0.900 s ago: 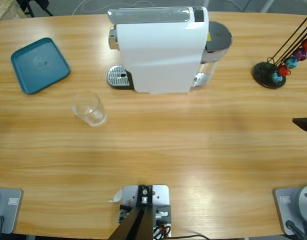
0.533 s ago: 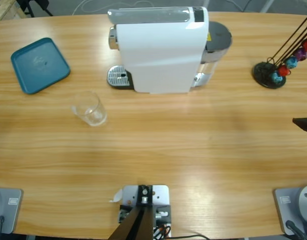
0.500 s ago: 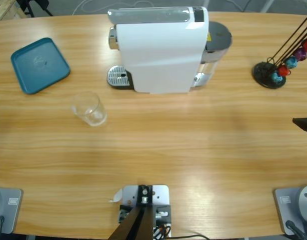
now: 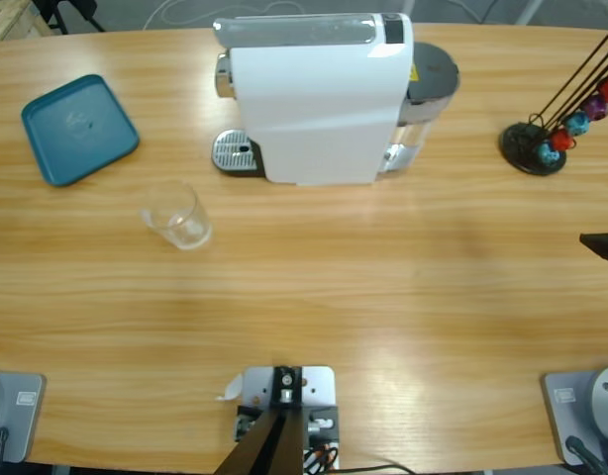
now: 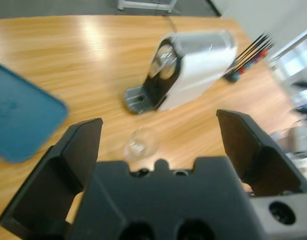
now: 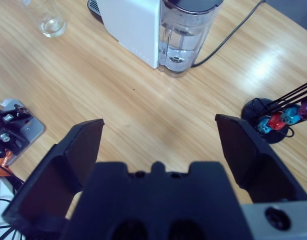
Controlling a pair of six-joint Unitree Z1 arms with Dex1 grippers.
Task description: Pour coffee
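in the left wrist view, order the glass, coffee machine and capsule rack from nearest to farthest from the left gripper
1. Glass: just beyond the left gripper, centre.
2. Coffee machine: behind the glass, towards the right.
3. Capsule rack: farthest, past the machine at upper right.

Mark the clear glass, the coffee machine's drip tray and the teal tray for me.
clear glass (image 4: 175, 214), high view, on its rim
drip tray (image 4: 236, 152), high view, on its metal grille
teal tray (image 4: 79, 129), high view, on its flat middle

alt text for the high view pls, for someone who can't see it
A white coffee machine stands at the far middle of a long wooden table, with an empty-looking clear glass standing apart in front of its drip tray. A teal tray lies far left, a capsule rack far right.
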